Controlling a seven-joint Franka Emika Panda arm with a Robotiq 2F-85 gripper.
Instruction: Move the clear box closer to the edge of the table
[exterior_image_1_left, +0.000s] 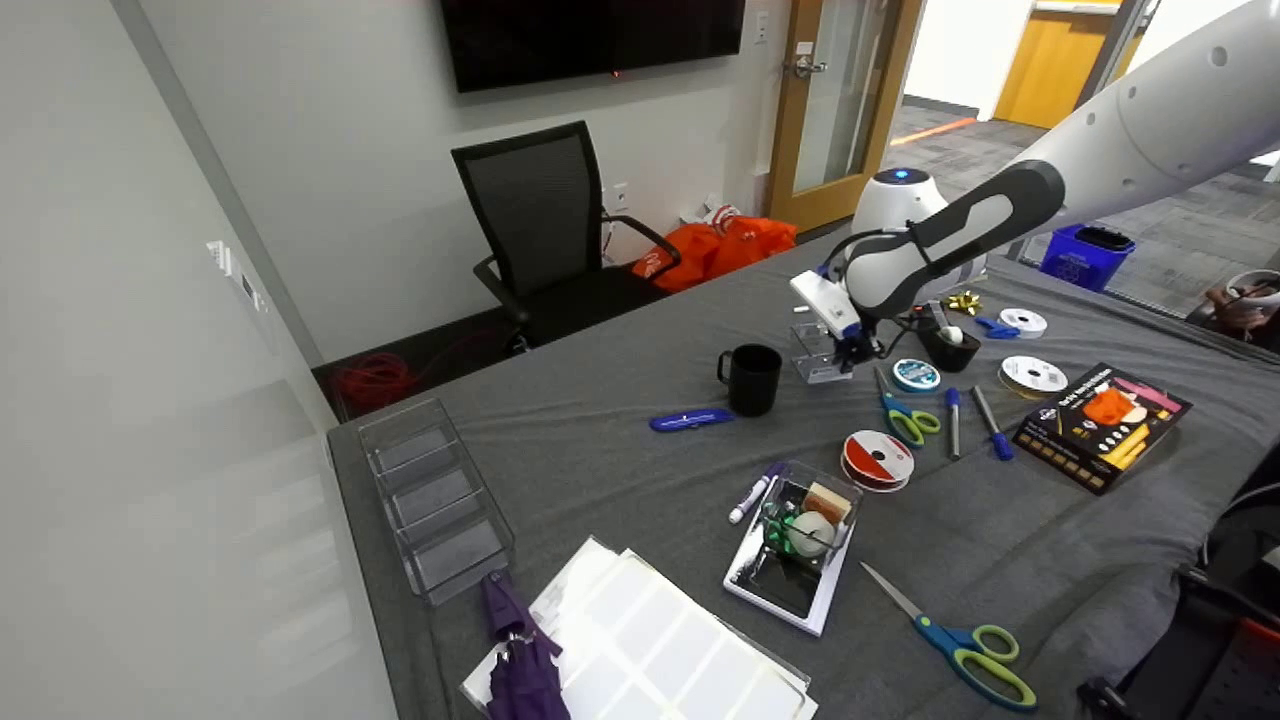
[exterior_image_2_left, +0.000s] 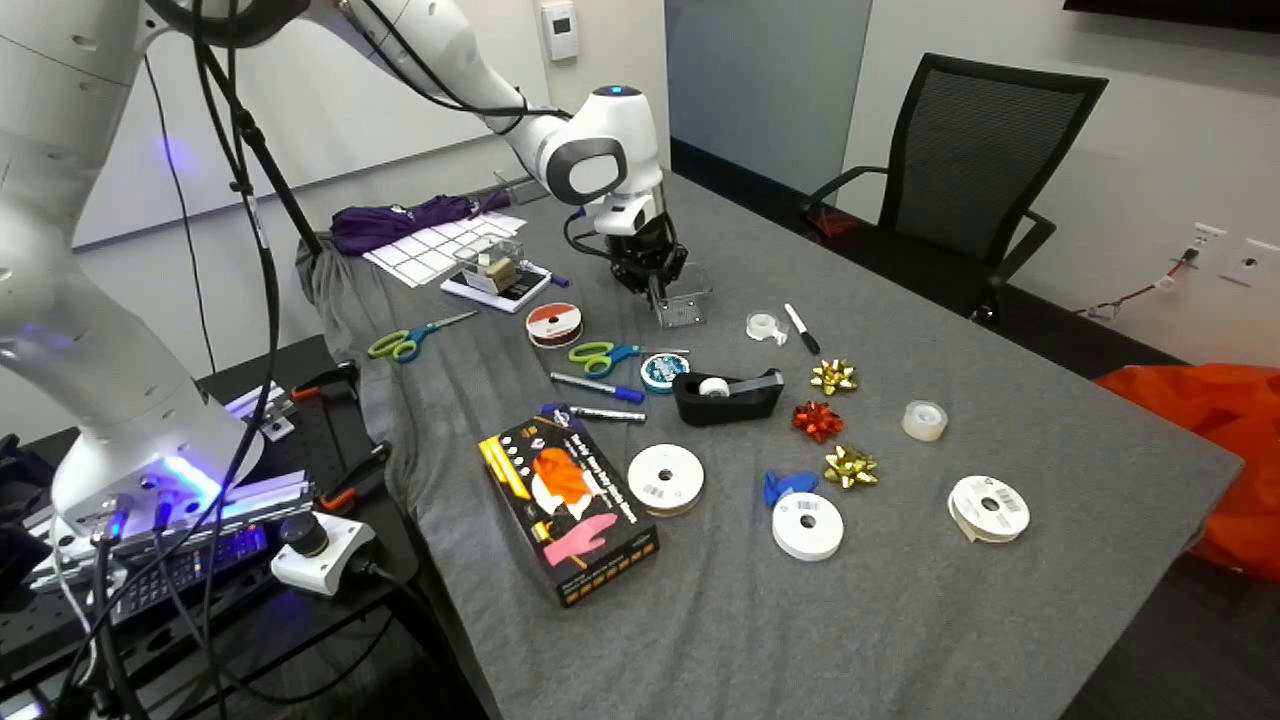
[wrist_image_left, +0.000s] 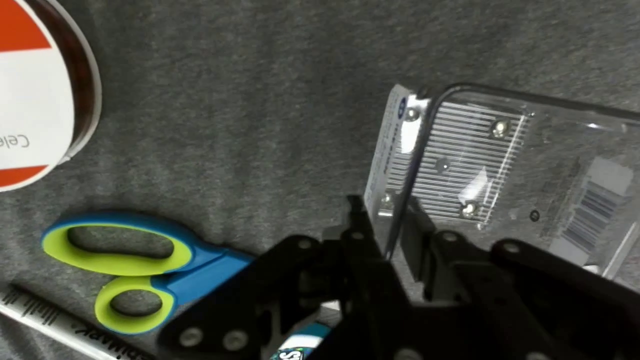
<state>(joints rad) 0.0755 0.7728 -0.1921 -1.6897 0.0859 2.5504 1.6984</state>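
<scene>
The clear box (exterior_image_1_left: 822, 368) stands on the dark grey cloth of the table (exterior_image_1_left: 590, 365), beside the black mug. It also shows in an exterior view (exterior_image_2_left: 684, 308) and in the wrist view (wrist_image_left: 480, 165), where its ribbed patch, label and barcode are visible. My gripper (wrist_image_left: 387, 220) is down at the box, partly open, with one finger outside and one inside a side wall. A narrow gap shows between wall and inner finger, so no firm grip is visible. The gripper is dark at the box in both exterior views (exterior_image_1_left: 853, 350) (exterior_image_2_left: 652, 282) and hides part of it.
A black mug (exterior_image_1_left: 753, 380) and a blue cutter (exterior_image_1_left: 691, 420) lie near the box. Green-handled scissors (wrist_image_left: 120, 265), a red-white ribbon spool (wrist_image_left: 35, 95), a teal tape roll (exterior_image_2_left: 665, 372) and a black tape dispenser (exterior_image_2_left: 728, 397) are close by. A larger clear tray (exterior_image_1_left: 435, 500) stands farther off.
</scene>
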